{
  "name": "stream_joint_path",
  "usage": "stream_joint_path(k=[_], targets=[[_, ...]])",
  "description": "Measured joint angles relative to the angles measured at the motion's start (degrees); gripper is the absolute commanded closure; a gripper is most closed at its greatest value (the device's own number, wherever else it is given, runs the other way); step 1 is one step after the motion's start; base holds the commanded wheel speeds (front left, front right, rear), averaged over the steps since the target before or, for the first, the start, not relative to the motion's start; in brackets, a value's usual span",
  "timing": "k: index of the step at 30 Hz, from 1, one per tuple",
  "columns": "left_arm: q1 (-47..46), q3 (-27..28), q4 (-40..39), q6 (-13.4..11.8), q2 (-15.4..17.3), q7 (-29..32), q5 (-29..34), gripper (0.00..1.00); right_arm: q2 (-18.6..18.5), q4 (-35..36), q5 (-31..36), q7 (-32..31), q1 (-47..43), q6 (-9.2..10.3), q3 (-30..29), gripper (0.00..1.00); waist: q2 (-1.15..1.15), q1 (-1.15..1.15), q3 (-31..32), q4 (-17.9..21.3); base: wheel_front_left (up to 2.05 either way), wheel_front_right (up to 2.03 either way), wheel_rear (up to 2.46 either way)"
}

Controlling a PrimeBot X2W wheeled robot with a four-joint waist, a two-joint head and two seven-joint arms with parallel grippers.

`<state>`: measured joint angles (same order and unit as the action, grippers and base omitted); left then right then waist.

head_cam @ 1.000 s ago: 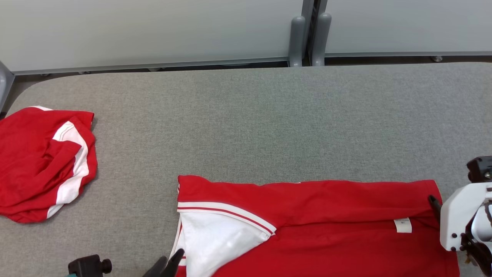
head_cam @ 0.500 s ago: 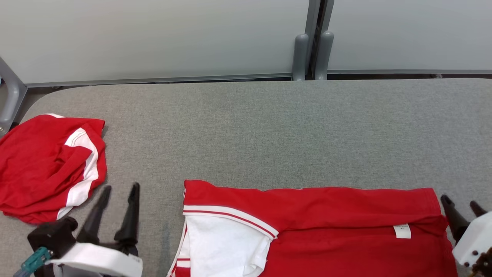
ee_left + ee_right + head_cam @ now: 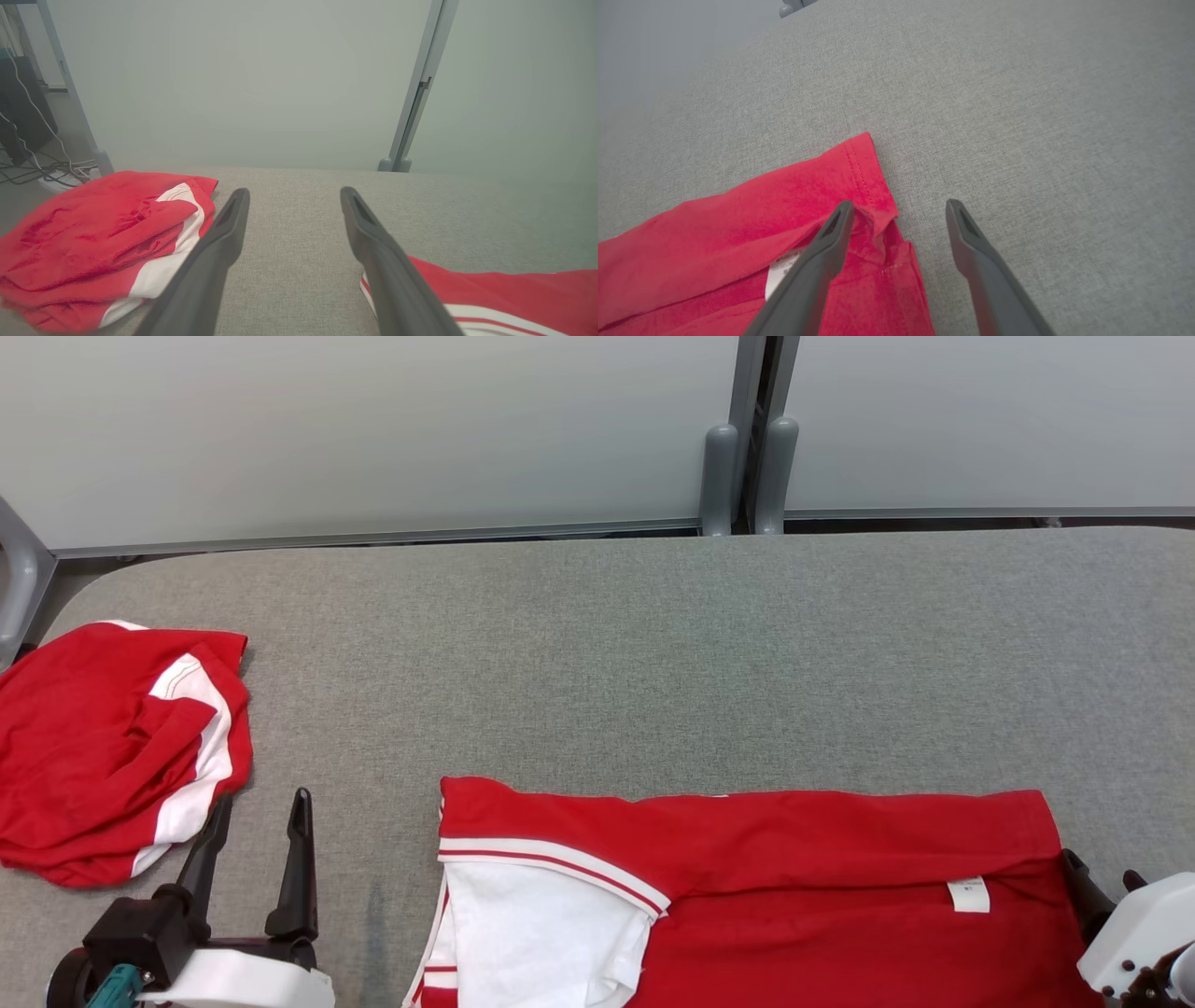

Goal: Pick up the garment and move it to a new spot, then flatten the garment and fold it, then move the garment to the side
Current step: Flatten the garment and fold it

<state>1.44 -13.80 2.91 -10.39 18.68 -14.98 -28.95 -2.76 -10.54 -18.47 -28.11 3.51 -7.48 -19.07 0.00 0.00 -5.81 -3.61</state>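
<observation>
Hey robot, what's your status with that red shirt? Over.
Left gripper open, empty, over the table. Right gripper open at right edge of red shirt, holding nothing. It lies partly folded. Crumpled red garment at left, out of the way.

Grey fabric-covered worktop (image 3: 653,644) spans scene left to right, far-left corner rounded. Behind far edge: two pale grey-green partition panels, left panel (image 3: 373,429), right panel (image 3: 980,420). Pair of round-topped grey posts (image 3: 719,476) at the joint between panels, right of centre. Thin metal rail (image 3: 373,534) along left panel's lower edge. Grey frame leg (image 3: 21,579) at far left. Left wrist view: floor beyond worktop's left end, tangled cables (image 3: 28,163), dark box (image 3: 21,107). Light soft, even.
</observation>
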Motion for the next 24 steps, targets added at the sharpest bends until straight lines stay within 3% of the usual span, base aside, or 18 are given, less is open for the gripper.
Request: stream_joint_path(k=[6,11,24], targets=[[0.3,0.3,2.8,0.2,0.9,0.0,2.4,0.0,0.0,-2.5,1.3,-0.1,1.9,0.0,-0.9,0.0,0.0,0.0,-0.2,-0.5,0.0,0.0,0.0],[0.5,2.9,0.2,0.3,-0.1,0.0,4.6,0.0,0.0,-3.9,1.4,-1.7,2.8,0.0,-1.3,0.0,0.0,0.0,-0.4,-0.9,0.0,0.0,0.0],[2.8,6.3,1.5,4.9,-4.8,0.0,6.7,0.0,-0.7,-15.3,3.3,-1.6,7.8,0.08,2.0,0.0,0.0,0.0,-1.5,-1.1,0.0,0.0,0.0]])
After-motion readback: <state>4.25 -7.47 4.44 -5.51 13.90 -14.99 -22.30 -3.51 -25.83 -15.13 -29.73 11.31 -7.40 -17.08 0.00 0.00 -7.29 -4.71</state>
